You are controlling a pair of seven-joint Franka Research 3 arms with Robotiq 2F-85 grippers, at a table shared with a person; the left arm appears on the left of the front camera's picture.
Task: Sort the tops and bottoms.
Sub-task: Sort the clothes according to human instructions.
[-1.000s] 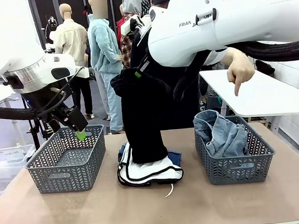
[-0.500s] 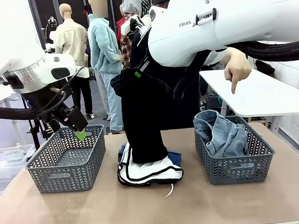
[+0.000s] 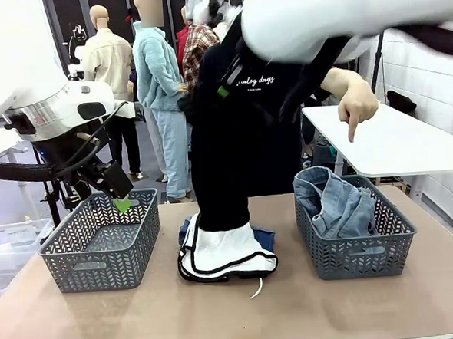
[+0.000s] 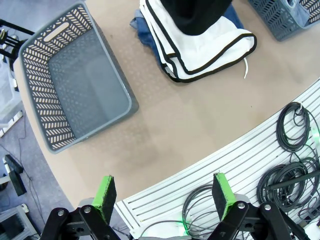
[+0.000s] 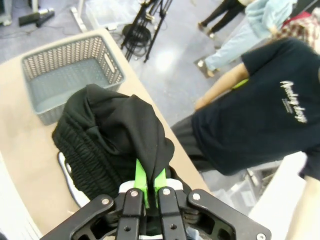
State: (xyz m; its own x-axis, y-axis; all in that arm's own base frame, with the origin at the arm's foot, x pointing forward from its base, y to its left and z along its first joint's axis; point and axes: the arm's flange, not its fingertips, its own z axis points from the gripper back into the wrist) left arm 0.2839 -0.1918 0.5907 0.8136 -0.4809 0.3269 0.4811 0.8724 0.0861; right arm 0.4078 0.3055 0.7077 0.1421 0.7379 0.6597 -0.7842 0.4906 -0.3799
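- Front view: the black garment (image 3: 223, 170) hangs over the middle of the table (image 3: 220, 316), its lower end just above the white top (image 3: 228, 254).
- Right wrist view: the right gripper (image 5: 150, 182) is clenched on a fold of the black garment.
- The white top lies between the left basket (image 3: 101, 258) and the right basket (image 3: 355, 258).
- The left gripper (image 4: 162, 192), jaws released and empty, hovers over the left basket.
- Jeans (image 3: 336, 201) lie in the right basket, with a person's hand (image 3: 355, 104) pointing down above it.

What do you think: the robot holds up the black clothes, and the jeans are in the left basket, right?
Not quite. The right gripper does hold up the black garment, but the jeans lie in the right basket, not the left one; the front view shows it.
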